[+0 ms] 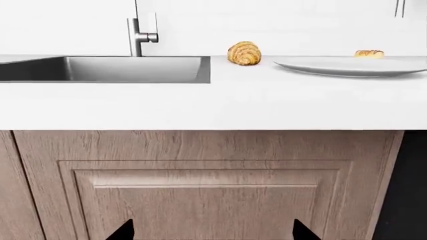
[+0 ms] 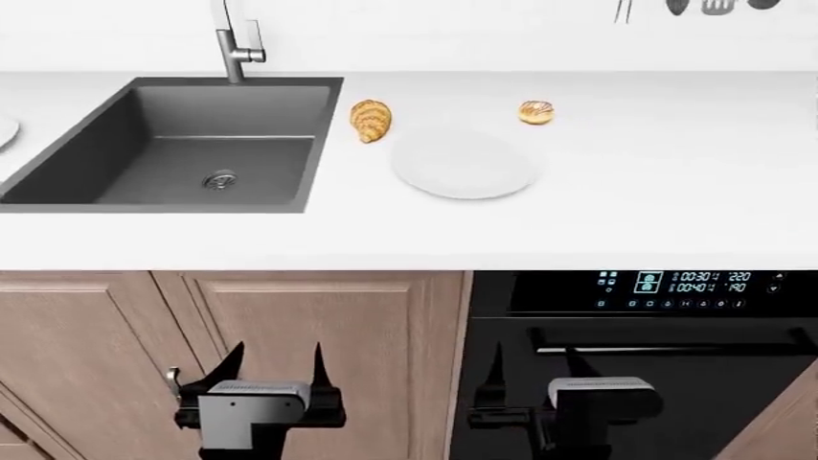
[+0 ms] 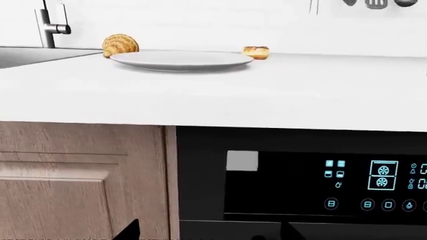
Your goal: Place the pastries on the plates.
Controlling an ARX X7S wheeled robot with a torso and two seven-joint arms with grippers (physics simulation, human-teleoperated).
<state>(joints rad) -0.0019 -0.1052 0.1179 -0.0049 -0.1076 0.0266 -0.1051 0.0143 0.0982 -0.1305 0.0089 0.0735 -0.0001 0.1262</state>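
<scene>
Sink [image 2: 179, 144] at left. Croissant [image 2: 370, 121] just beside it; plate [image 2: 465, 163] near, bare; bun [image 2: 535, 112] behind plate. Second plate's edge [image 2: 7, 131] far left. Left gripper [image 2: 275, 369] and right gripper [image 2: 534, 369] low, both spread wide, empty.

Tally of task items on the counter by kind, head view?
Pastries: 2, the croissant and the drizzled bun
Plates: 2, a full plate right of the sink, plus a plate edge at the view's left border
Total: 4
</scene>
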